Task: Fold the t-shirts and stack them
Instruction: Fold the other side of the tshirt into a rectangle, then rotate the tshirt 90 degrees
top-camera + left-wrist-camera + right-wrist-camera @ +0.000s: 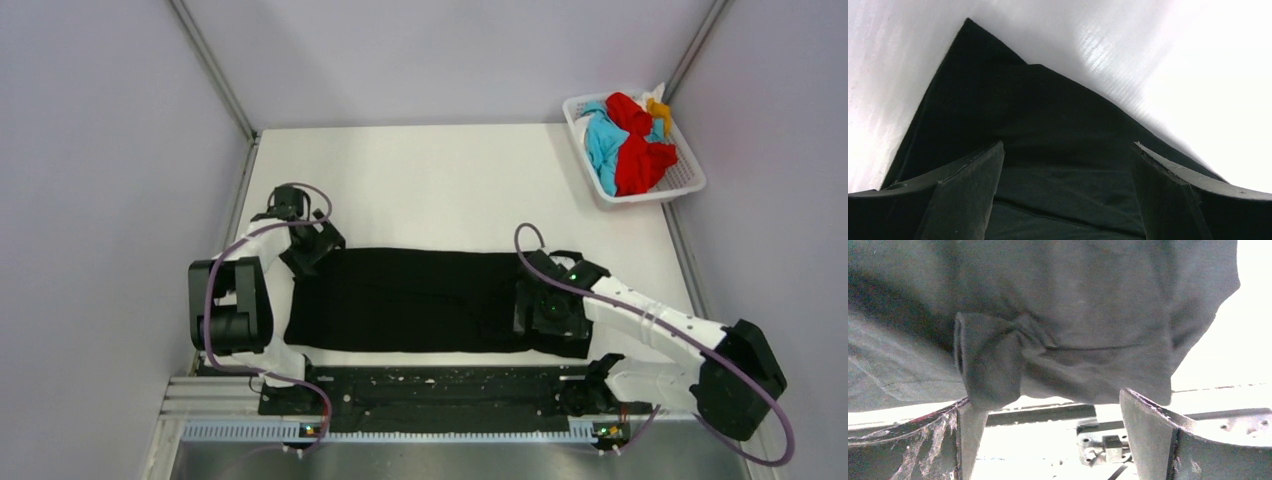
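Observation:
A large black t-shirt (415, 298) lies flat on the white table as a long band running left to right. My left gripper (312, 246) hovers open over its far left corner; in the left wrist view the wide-spread fingers (973, 180) frame the black cloth (1048, 110), with nothing between them. My right gripper (540, 305) is open over the shirt's right end. In the right wrist view the shirt (1088, 300) looks washed-out grey, with a bunched sleeve (990, 360) just beyond the left fingertip. Red (640, 160), turquoise (603, 140) and orange-yellow (658, 107) t-shirts lie crumpled in the basket.
A white lattice basket (688, 172) stands at the table's back right corner. A black mounting rail (430, 385) runs along the near edge between the arm bases. Grey walls close in the table on the left, right and back.

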Controlling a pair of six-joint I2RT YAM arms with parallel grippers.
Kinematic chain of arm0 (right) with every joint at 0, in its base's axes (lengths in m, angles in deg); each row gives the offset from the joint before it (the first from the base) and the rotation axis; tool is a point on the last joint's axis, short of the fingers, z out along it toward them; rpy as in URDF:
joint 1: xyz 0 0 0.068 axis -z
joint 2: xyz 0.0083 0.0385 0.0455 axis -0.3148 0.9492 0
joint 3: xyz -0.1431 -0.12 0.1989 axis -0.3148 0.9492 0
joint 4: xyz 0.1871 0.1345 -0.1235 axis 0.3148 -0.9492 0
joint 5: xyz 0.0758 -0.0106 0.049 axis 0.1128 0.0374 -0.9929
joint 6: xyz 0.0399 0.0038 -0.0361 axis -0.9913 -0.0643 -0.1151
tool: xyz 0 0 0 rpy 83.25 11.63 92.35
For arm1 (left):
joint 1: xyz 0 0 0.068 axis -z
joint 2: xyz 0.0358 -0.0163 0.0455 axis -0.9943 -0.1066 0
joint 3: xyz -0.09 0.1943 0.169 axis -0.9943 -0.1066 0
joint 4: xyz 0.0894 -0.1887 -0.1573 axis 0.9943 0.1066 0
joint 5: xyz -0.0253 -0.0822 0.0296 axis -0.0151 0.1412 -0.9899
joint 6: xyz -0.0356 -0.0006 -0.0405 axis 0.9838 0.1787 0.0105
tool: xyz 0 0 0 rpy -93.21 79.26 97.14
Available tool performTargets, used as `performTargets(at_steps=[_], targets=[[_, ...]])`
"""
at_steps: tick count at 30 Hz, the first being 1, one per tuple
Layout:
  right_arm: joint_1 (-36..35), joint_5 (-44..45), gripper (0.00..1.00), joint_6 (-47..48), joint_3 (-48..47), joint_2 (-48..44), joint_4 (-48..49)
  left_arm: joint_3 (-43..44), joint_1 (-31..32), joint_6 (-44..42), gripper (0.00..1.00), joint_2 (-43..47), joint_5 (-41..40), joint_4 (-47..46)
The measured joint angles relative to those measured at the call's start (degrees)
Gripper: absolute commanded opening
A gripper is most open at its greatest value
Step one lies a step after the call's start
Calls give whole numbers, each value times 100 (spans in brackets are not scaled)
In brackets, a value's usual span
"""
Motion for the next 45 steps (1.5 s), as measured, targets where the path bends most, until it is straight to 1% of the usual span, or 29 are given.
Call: performTargets(at_steps=[4,7,10,13,17,20,23,24,27,31,34,36,45], targets=[[98,525,99,-382,-72,-575,-551,0,-28,-33,99,-2,-155,101],[249,828,99,-551,-181,-776,-946,0,-68,-39,99,0,-247,144],[321,796,99,-326,-221,-879,-1051,0,-105,-37,99,11,-306,195],[326,348,99,219,-221,-1108,-761,0,-122,-39,99,61,-313,227],[328,-433,99,927,-223,-1502,90,2,-127,-39,99,90,-308,251],[328,-927,99,1185,-223,-1572,837,13,-127,-37,99,90,-280,262],[343,-1639,99,1255,-195,-1405,1784,39,-127,-37,99,90,-201,258],[356,-1943,99,1274,-173,-1224,2149,46,-127,-37,99,90,-186,258],[378,-2396,99,1386,-160,-564,2682,68,-127,-39,99,90,-162,258],[503,-2435,99,1445,101,173,2927,79,-127,-57,99,90,-125,260],[673,-2321,99,1386,466,468,3018,79,-127,-74,99,90,-118,260],[844,-2352,99,1257,579,518,3174,79,-127,-81,99,90,-111,262],[1204,-2651,99,973,721,693,3696,79,-127,-83,99,90,-114,286]])
